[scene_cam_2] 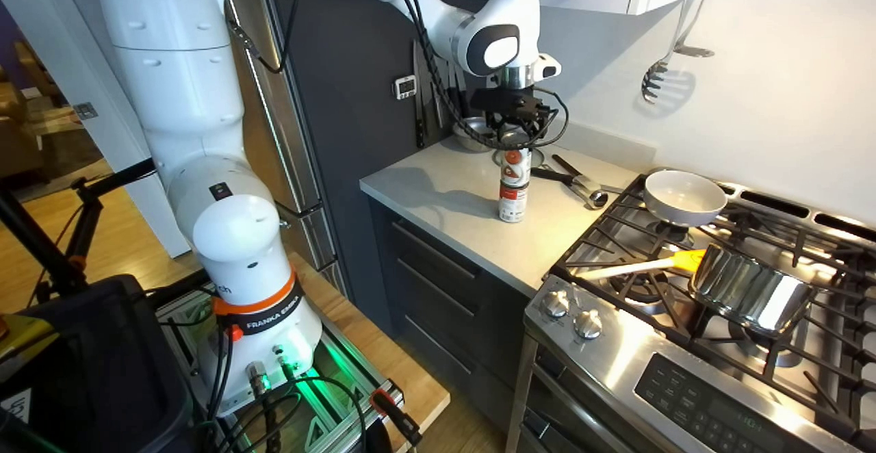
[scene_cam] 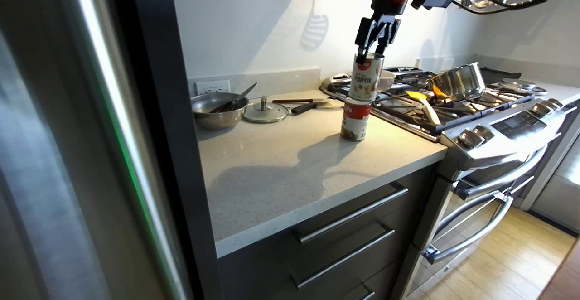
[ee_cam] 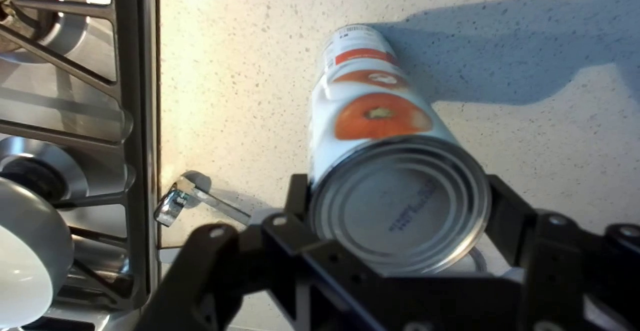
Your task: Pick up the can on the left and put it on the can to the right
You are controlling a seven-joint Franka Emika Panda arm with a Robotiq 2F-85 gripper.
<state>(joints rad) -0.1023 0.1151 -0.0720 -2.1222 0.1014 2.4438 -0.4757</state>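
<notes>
A white pumpkin can [scene_cam: 366, 80] stands upright on top of a red-and-white can [scene_cam: 355, 125]. Both also show in an exterior view, the pumpkin can [scene_cam_2: 515, 167] above the red-and-white can [scene_cam_2: 512, 208]. The lower can stands on the counter. My gripper [scene_cam: 370, 56] is at the top rim of the pumpkin can, with a finger on each side. In the wrist view the fingers [ee_cam: 397, 196] touch the rim of the pumpkin can [ee_cam: 377, 116] on both sides. The lower can [ee_cam: 360, 46] shows beyond it. No gap shows between the two cans.
A metal bowl [scene_cam: 217, 112] with knives, a glass lid [scene_cam: 266, 112] and utensils [scene_cam: 312, 105] lie at the back of the counter [scene_cam: 272, 200]. The stove [scene_cam_2: 616, 289] adjoins, with a white bowl [scene_cam_2: 684, 198], a pot [scene_cam_2: 749, 292] and a yellow spatula [scene_cam_2: 643, 267].
</notes>
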